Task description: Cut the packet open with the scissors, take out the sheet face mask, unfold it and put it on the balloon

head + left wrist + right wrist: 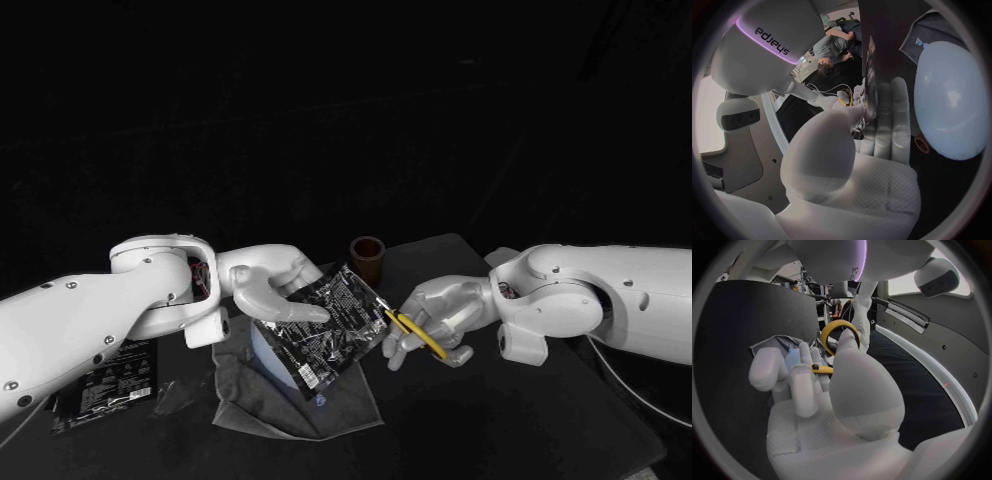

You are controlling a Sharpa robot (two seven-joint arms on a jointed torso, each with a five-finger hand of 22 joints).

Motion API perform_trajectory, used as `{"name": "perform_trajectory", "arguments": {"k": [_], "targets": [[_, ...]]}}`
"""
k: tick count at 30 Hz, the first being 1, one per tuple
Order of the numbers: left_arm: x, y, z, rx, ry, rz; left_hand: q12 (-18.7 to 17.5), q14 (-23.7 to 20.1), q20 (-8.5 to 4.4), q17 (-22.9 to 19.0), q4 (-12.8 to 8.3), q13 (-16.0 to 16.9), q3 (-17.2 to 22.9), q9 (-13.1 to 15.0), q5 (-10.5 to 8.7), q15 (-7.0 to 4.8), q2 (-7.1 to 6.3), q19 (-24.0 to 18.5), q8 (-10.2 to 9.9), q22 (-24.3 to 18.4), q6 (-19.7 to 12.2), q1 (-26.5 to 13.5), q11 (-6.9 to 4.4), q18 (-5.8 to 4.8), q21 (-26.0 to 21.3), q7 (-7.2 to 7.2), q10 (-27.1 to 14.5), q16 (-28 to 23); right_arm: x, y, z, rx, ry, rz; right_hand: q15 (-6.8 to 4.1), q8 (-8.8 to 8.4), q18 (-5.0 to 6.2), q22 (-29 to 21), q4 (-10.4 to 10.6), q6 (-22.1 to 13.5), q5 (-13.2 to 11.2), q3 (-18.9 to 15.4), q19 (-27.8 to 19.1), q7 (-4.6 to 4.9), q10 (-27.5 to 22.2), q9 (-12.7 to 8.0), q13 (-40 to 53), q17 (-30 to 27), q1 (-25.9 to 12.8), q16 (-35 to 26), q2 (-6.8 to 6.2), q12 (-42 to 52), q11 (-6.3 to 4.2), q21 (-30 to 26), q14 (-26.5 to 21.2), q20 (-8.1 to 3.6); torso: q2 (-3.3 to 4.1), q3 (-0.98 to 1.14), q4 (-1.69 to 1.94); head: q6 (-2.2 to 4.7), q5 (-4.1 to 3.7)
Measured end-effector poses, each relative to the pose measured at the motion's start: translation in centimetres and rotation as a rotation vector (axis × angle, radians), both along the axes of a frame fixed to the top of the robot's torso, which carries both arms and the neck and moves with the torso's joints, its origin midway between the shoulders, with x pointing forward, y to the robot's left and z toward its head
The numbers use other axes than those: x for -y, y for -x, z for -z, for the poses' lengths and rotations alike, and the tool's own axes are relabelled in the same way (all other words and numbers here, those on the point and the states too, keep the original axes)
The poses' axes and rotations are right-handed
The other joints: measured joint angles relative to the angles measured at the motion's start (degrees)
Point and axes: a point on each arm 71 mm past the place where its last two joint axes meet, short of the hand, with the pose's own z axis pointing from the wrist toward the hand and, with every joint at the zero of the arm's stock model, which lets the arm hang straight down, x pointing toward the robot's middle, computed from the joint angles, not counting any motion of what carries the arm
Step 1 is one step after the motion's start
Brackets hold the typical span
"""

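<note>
Fingers of the left hand [271, 288] pinch a glossy black packet [329, 330] with white print, held tilted above a grey cloth [274, 405] and pale balloon [948, 100]. Fingers of the right hand [447, 310] curl round yellow-handled scissors [411, 333] just beside the packet's edge.

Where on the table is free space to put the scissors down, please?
Free: the near right part of the black table, bordered by the grey cloth and the right hand. Crowded: the middle, where the left hand holds the shiny black packet close to the yellow-handled scissors.
</note>
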Motion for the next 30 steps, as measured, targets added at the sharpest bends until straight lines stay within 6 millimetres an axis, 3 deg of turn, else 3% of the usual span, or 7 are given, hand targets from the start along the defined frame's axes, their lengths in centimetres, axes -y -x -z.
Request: {"name": "perform_trajectory", "arguments": {"k": [26, 30], "targets": [[-0.32, -0.14, 0.14, 0.004, -0.009, -0.007, 0.00, 0.02, 0.00, -0.03, 0.00, 0.01, 0.00, 0.00, 0.14, 0.02, 0.05, 0.00, -0.07, 0.01, 0.14, 0.05, 0.01, 0.01, 0.00, 0.06, -0.01, 0.00, 0.73, 0.33, 0.02, -0.013, 0.021, 0.009, 0.00, 0.72, -0.39, -0.02, -0.15, 0.58, 0.00, -0.63, 0.00, -0.16, 0.93, 0.15, -0.26, 0.03, 0.22, -0.01, 0.22, 0.60, -0.11, -0.66, 0.00, 0.00, -0.02, 0.00, -0.03, -0.17, 0.09], [-0.30, -0.09, 0.14, 0.005, -0.009, -0.005, 0.00, 0.03, 0.00, 0.01, 0.00, 0.00, 0.00, 0.00, 0.13, 0.03, 0.05, 0.00, -0.23, 0.01, 0.24, 0.05, 0.01, 0.01, 0.00, -0.04, -0.01, 0.00, 0.86, 0.39, 0.01, -0.013, 0.021, 0.012, 0.00, 0.72, 0.20, 0.00, 0.01, 0.58, 0.00, -0.79, -0.13, -0.16, 0.93, 0.14, -0.26, -0.01, 0.22, -0.23, 0.22, 0.60, -0.11, -0.66, 0.00, -0.13, -0.01, 0.03, -0.03, -0.16, 0.13]]}}
